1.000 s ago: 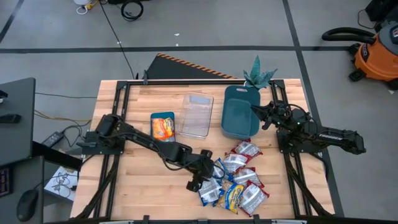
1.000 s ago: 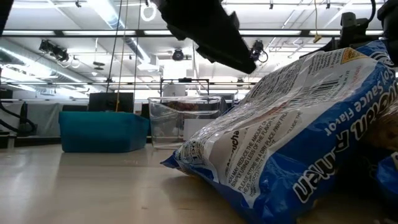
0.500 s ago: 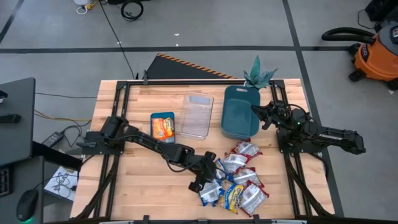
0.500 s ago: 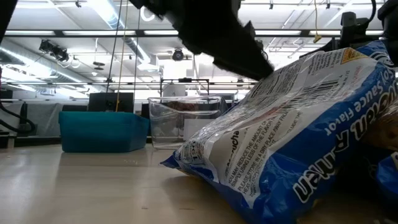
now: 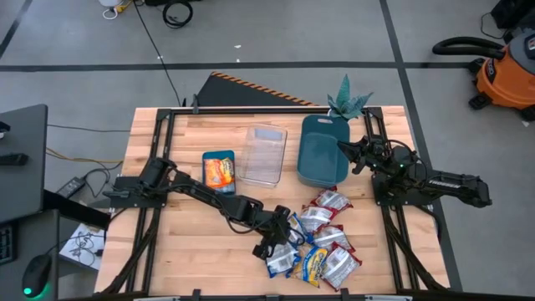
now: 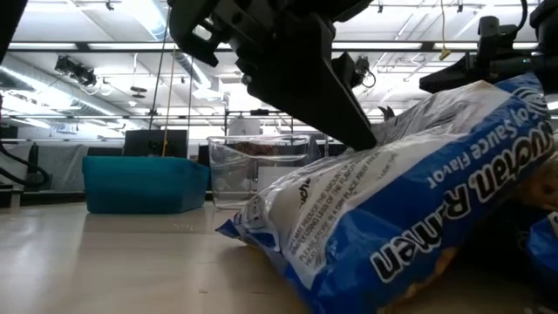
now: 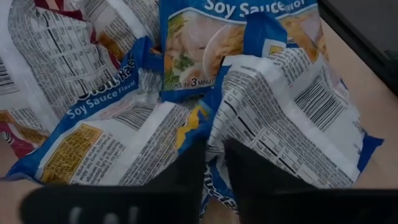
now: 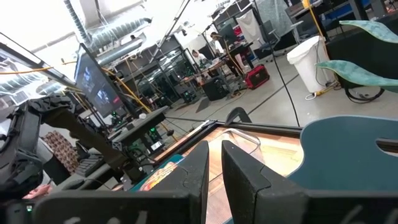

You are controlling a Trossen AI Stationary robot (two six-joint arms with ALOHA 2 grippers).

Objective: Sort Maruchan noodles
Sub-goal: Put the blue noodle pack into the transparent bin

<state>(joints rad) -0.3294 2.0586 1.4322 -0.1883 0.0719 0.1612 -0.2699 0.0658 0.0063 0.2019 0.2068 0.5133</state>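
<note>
Several Maruchan noodle packets lie in a loose heap on the table's near right part. One orange packet lies in a small teal bin. My left gripper is at the heap's left edge, shut on a blue-and-white packet. That packet fills the low view, with my left gripper on top of it. My right gripper hangs shut and empty over the right rim of a large teal bin. My left gripper pinches a raised edge of the blue-and-white packet between its two fingers, one of which shows clearly. The fingers slant down from the table's left side. The packet rests on the table and on its neighbours, and its upper side is pushed down under the fingers.
An empty clear plastic container stands between the two teal bins at mid-table. A green plant stands at the far edge behind the large bin. Bare wood lies at the near left.
My left gripper has moved toward the table's right and near edges and down onto the heap. The blue-and-white packet under it has been pressed lower and has shifted, and its raised upper end has sunk.
</note>
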